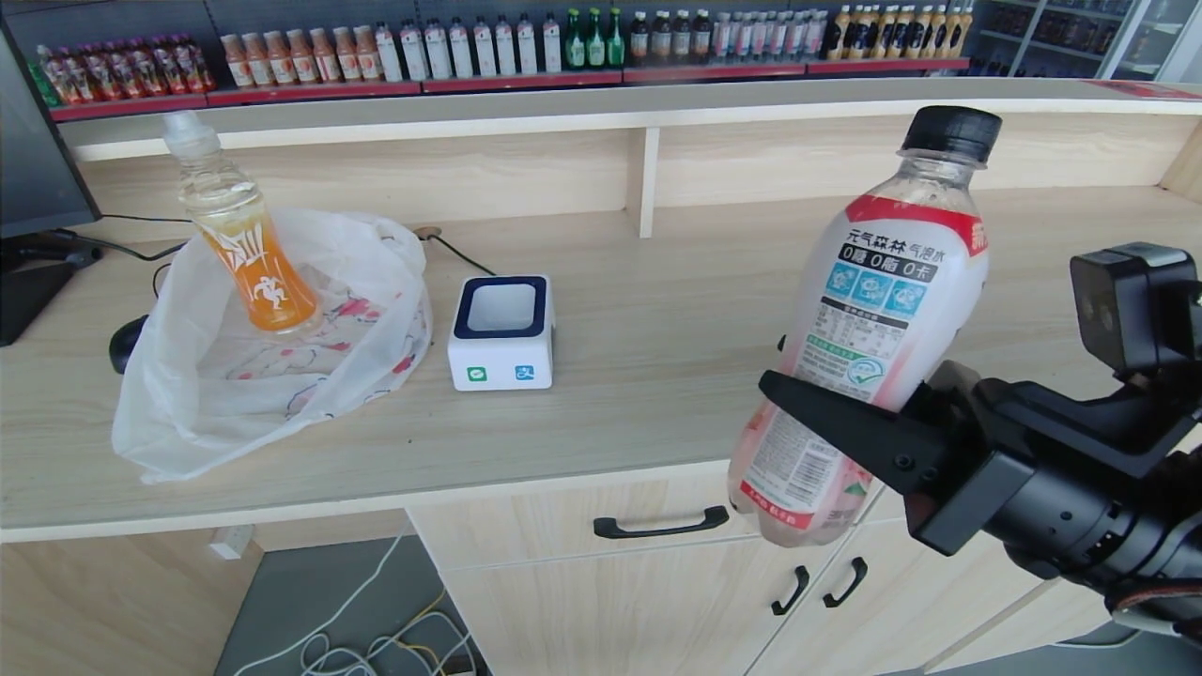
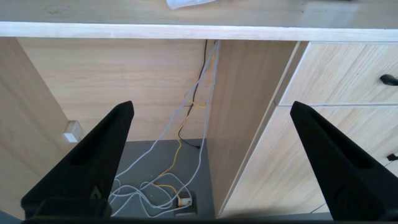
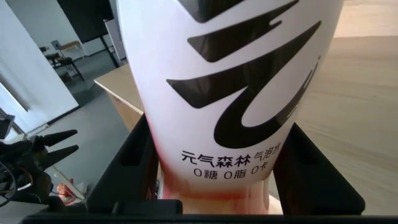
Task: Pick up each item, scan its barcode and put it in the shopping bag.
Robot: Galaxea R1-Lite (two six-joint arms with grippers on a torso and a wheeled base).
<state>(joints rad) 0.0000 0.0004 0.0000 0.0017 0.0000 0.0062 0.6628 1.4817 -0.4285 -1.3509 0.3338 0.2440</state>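
My right gripper (image 1: 859,413) is shut on a pink drink bottle (image 1: 869,329) with a black cap, held tilted in the air off the counter's front right, its barcode facing the front. In the right wrist view the pink bottle (image 3: 236,93) sits between the right gripper (image 3: 217,171) fingers. An orange drink bottle (image 1: 246,246) stands tilted inside the white shopping bag (image 1: 216,394) at the counter's left. The white scanner box (image 1: 500,331) sits just right of the bag. My left gripper (image 2: 208,155) hangs open above counter height, in front of the cabinet, holding nothing.
A monitor (image 1: 33,169) and a black mouse (image 1: 125,343) sit at the far left of the wooden counter (image 1: 657,357). A raised shelf wall (image 1: 648,160) runs along the back. Drawers with black handles (image 1: 660,526) lie below, and cables (image 2: 180,180) trail on the floor.
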